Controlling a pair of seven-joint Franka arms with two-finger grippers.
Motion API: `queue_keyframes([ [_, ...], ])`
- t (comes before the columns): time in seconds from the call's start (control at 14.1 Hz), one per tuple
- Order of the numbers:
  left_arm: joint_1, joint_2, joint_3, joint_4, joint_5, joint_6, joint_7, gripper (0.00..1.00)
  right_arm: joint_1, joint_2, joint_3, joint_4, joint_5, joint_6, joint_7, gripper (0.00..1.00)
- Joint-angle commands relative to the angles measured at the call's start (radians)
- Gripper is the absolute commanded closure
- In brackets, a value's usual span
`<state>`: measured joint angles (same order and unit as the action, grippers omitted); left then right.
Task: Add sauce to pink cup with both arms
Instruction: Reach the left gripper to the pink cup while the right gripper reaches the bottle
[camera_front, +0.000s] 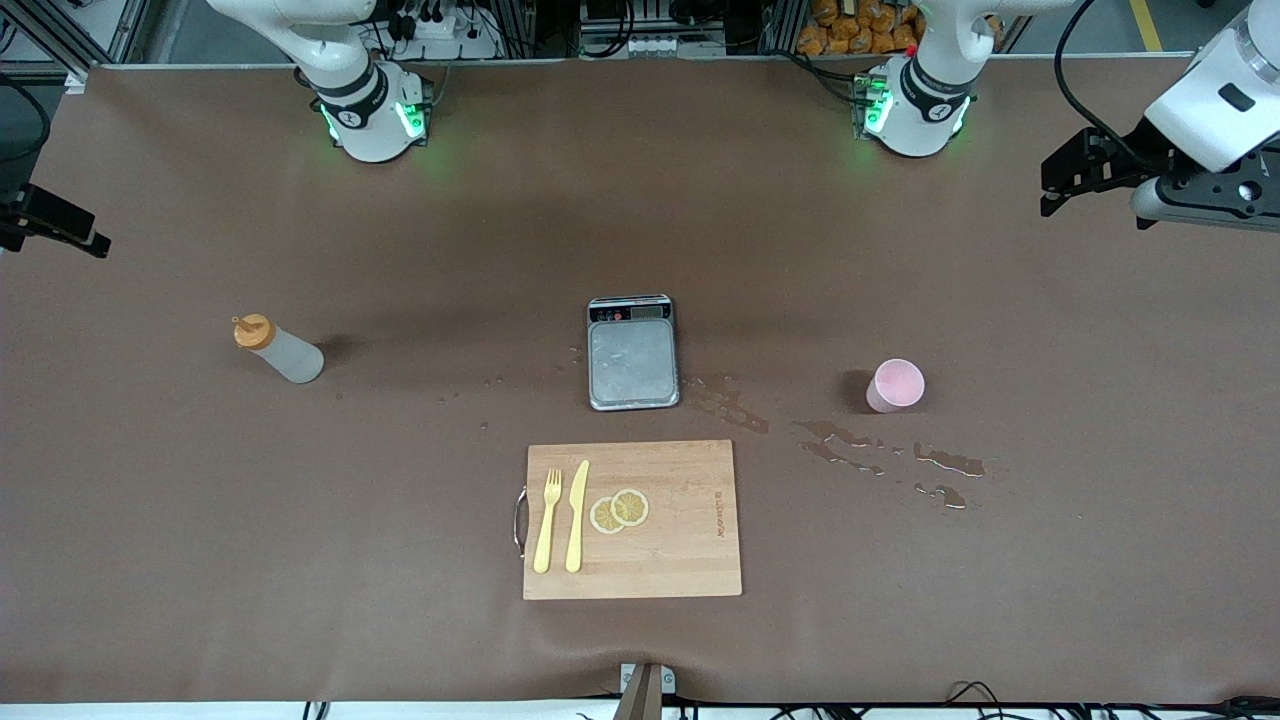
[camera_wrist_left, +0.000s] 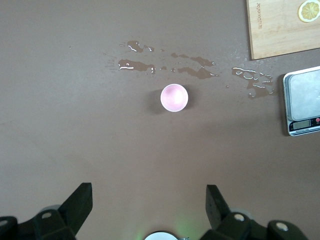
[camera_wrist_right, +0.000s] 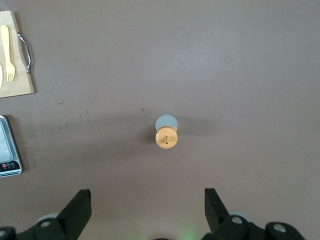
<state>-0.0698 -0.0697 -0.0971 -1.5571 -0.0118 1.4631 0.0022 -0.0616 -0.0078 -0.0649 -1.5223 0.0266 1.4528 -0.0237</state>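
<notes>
Nothing is being held yet, so the whole task is waiting. The left gripper (camera_wrist_left: 147, 210) is hanging high with its fingers spread apart, and the pink cup (camera_wrist_left: 174, 97) is standing below and ahead of it. The right gripper (camera_wrist_right: 145, 212), likewise spread, is hovering with the sauce (camera_wrist_right: 166, 131) upright below it. Grasping, carrying and squeezing are all remaining.

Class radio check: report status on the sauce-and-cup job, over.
Left gripper open, high over pink cup. Right gripper open, high over sauce bottle. Both untouched. Scale between them; spill near cup.
</notes>
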Motion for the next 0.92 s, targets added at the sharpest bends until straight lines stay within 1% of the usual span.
queue_keyframes([
  [0.0,-0.001,0.002,0.0,0.023,-0.017,-0.023,-0.01,0.0,-0.007,0.011,0.008,0.024,-0.013,-0.005,-0.004,0.0],
  [0.36,0.002,0.011,0.0,0.031,-0.008,-0.021,-0.002,0.0,-0.009,0.012,0.008,0.021,-0.011,-0.006,-0.004,0.0],
  [0.64,0.027,0.013,0.01,0.023,-0.022,-0.023,-0.002,0.0,-0.043,0.049,0.007,0.019,-0.008,-0.006,-0.016,0.0],
  [0.85,0.083,0.04,0.01,-0.01,-0.121,-0.023,-0.005,0.0,-0.082,0.077,0.007,0.019,0.003,-0.012,-0.009,0.0],
])
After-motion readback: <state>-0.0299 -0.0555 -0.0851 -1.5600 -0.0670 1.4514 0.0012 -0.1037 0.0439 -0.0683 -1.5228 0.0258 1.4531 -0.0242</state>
